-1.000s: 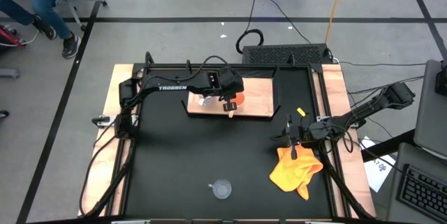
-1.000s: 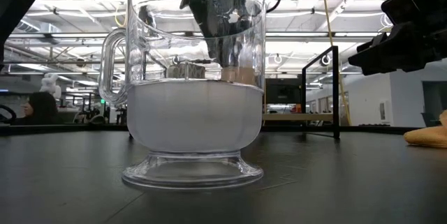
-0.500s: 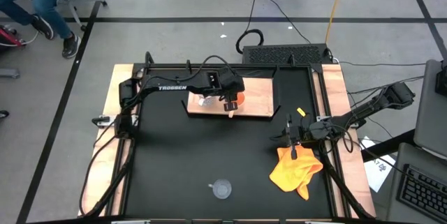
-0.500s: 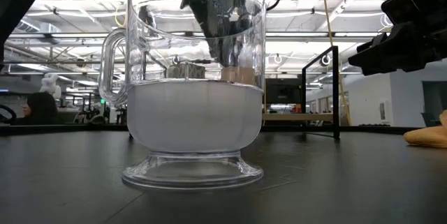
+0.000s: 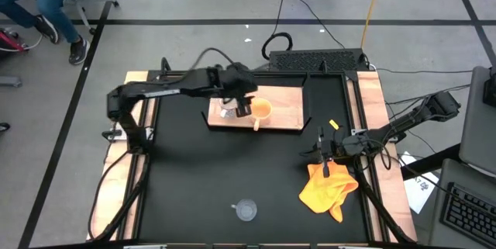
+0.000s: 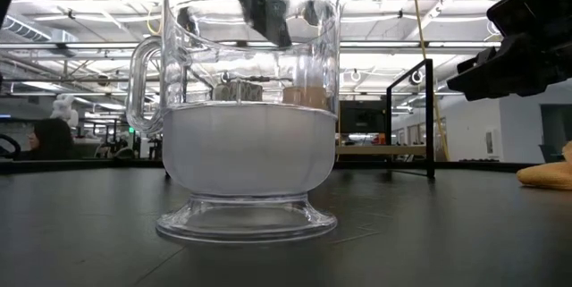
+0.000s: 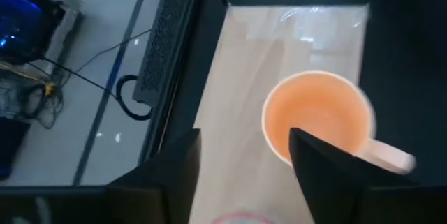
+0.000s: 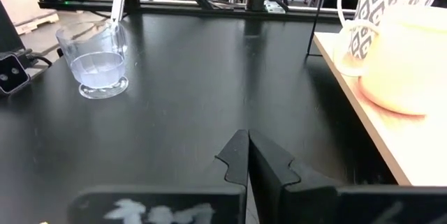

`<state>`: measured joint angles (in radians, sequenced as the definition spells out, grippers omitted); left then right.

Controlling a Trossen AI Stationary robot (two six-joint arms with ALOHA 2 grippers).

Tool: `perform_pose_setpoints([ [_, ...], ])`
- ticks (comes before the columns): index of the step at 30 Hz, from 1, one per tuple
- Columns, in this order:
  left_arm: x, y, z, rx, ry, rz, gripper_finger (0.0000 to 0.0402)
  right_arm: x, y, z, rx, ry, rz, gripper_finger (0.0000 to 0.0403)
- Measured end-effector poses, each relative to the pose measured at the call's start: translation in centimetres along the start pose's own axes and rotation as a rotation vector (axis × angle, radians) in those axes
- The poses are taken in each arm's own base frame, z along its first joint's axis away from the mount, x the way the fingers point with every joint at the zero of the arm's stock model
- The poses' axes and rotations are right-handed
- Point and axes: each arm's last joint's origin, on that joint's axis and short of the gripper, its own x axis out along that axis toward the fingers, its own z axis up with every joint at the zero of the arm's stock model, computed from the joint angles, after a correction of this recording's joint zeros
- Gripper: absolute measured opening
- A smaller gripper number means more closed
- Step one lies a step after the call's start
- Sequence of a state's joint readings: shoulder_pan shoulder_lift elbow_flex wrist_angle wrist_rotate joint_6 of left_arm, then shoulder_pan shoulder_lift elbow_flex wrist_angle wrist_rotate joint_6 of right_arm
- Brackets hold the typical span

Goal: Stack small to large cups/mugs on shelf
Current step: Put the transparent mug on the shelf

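The orange-yellow mug stands upright on the light-wood shelf, its handle toward the near edge. The white patterned mug stands on the shelf to its left, partly hidden under my left arm. My left gripper is open and empty above the shelf, between the two mugs. In its wrist view the orange mug shows beyond the spread fingers. The clear glass cup stands on its foot near the table's front edge. My right gripper is shut and empty at the right.
An orange-yellow cloth lies crumpled on the black tabletop just in front of my right gripper. A small yellow piece lies right of the shelf. The glass cup fills the low view. A seated person is beyond the table's far left.
My left gripper has come off the orange-yellow mug, going up and a little toward the table's left edge, and the arm has swung out to the left. The mug, covered by the gripper before, now stands free on the shelf.
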<state>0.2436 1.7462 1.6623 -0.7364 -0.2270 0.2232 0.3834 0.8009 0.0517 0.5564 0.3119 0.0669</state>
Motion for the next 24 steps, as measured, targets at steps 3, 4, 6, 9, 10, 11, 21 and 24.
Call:
perform_pose_setpoints([
  [3, -3.0, 0.9, -0.4, -0.056, -0.011, -0.027, 0.0169, 0.0, 0.0, 0.0, 0.0, 0.0, 0.0, 0.0],
  [4, -3.9, 1.2, -0.4, -0.078, -0.027, -0.031, 0.015, 0.0, 0.0, 0.0, 0.0, 0.0, 0.0, 0.0],
  [6, -5.6, 1.7, -0.9, -0.105, -0.045, -0.03, 0.01, 0.0, 0.0, 0.0, 0.0, -0.002, 0.0, 0.0],
  [9, -7.3, 1.6, -2.2, -0.12, -0.09, -0.063, 0.0022, 0.0, 0.0, 0.0, 0.001, -0.004, 0.0, 0.0],
  [10, -7.7, 1.5, -2.9, -0.13, -0.104, -0.072, 0.0013, 0.0, 0.0, 0.1, 0.002, -0.007, 0.0, 0.0],
  [11, -7.9, 1.3, -3.5, -0.136, -0.119, -0.074, 0.0012, 0.0, 0.0, 0.1, 0.002, -0.007, 0.0, 0.0],
  [21, -9.7, -3.1, -12.3, -0.207, -0.408, -0.18, 0.0002, 0.0, 0.0, 0.2, 0.007, -0.025, 0.001, 0.0],
  [24, -9.8, -5.0, -14.7, -0.203, -0.515, -0.237, 0.0001, 0.0, 0.0, 0.4, 0.011, -0.041, 0.002, 0.0],
])
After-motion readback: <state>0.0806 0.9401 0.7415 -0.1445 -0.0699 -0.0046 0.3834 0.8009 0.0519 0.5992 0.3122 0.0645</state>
